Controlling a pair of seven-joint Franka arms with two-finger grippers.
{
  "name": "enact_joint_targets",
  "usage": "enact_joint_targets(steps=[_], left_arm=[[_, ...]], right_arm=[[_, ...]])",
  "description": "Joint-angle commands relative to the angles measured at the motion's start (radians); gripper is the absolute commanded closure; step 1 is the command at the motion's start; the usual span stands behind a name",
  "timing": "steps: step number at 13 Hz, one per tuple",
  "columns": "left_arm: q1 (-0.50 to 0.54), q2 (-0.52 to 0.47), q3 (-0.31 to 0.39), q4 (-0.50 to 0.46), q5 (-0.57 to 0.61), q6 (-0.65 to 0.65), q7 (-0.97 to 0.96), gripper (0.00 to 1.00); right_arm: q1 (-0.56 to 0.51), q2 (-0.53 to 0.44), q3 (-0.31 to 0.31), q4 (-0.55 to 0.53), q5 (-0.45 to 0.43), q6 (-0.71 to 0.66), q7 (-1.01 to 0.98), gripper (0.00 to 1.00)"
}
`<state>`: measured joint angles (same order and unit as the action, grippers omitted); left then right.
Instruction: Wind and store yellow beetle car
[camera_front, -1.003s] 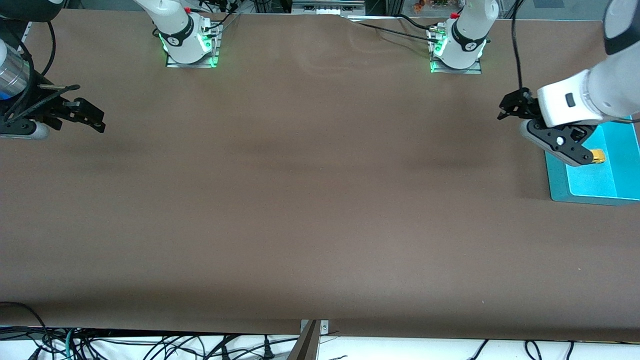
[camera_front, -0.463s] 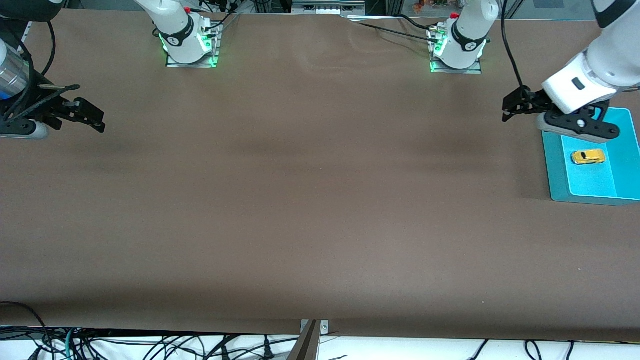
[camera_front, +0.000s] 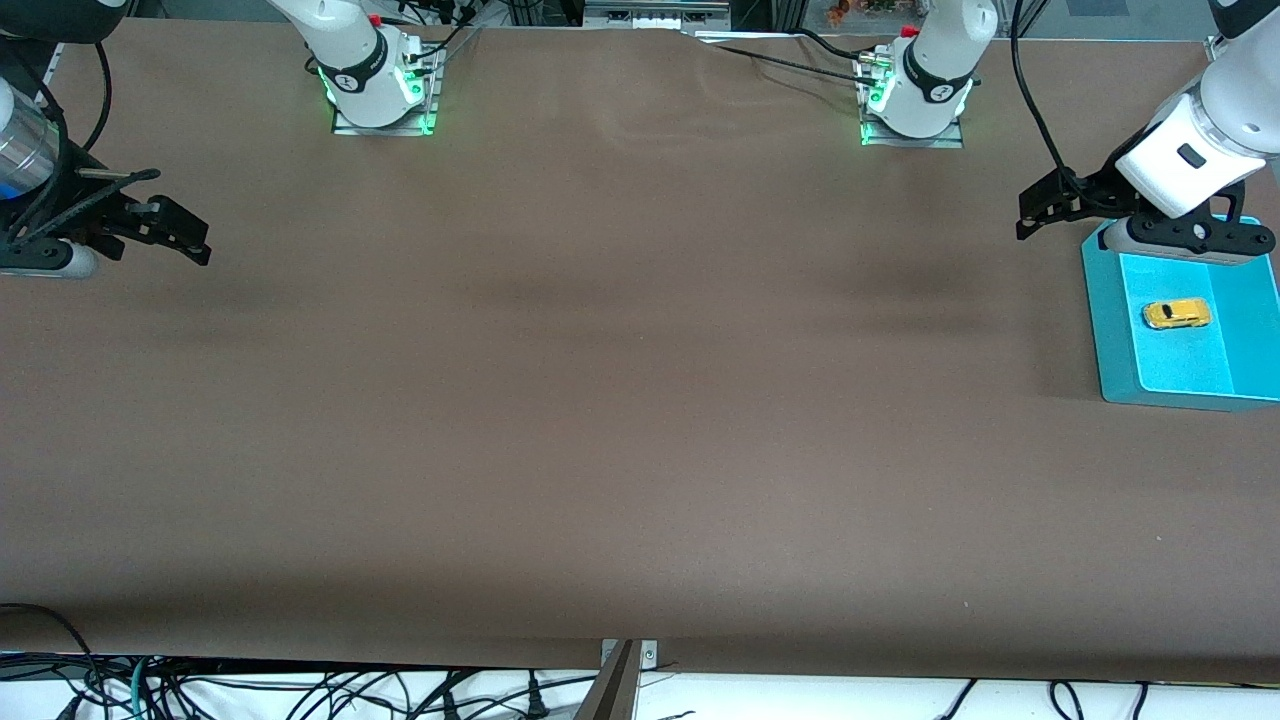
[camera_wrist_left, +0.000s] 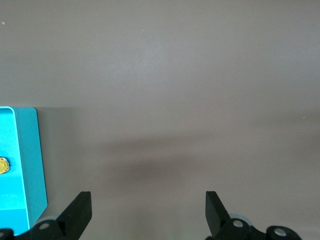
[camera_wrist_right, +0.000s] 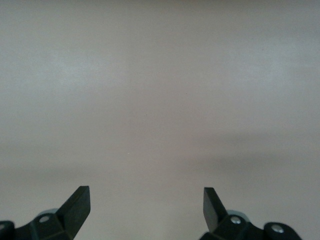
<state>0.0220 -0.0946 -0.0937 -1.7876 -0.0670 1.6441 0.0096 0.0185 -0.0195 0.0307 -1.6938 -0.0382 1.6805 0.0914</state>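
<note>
The yellow beetle car (camera_front: 1176, 314) lies on the floor of a teal tray (camera_front: 1110, 340) at the left arm's end of the table. In the left wrist view only a sliver of the car (camera_wrist_left: 3, 165) shows, inside the tray's rim (camera_wrist_left: 30, 165). My left gripper (camera_front: 1190, 238) hangs open and empty over the tray's edge nearest the robot bases, clear of the car; its fingers frame bare table in the left wrist view (camera_wrist_left: 147, 207). My right gripper (camera_front: 45, 258) waits open and empty at the right arm's end of the table, over bare table (camera_wrist_right: 146, 205).
Brown table surface (camera_front: 640, 380) stretches between the two arms. The arm bases (camera_front: 380, 90) (camera_front: 915, 95) stand along the edge farthest from the front camera. Cables hang below the table's near edge (camera_front: 300, 690).
The left gripper has drawn back from the car toward the robot bases, uncovering it. The car stays in the tray. The right arm has not moved.
</note>
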Motion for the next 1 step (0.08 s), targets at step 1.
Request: enact_joint_targets(steps=[1], left_arm=[[-0.002, 0.016, 0.003, 0.022, 0.026, 0.006, -0.017, 0.00]], right_arm=[[0.003, -0.022, -0.002, -0.017, 0.012, -0.004, -0.002, 0.00]])
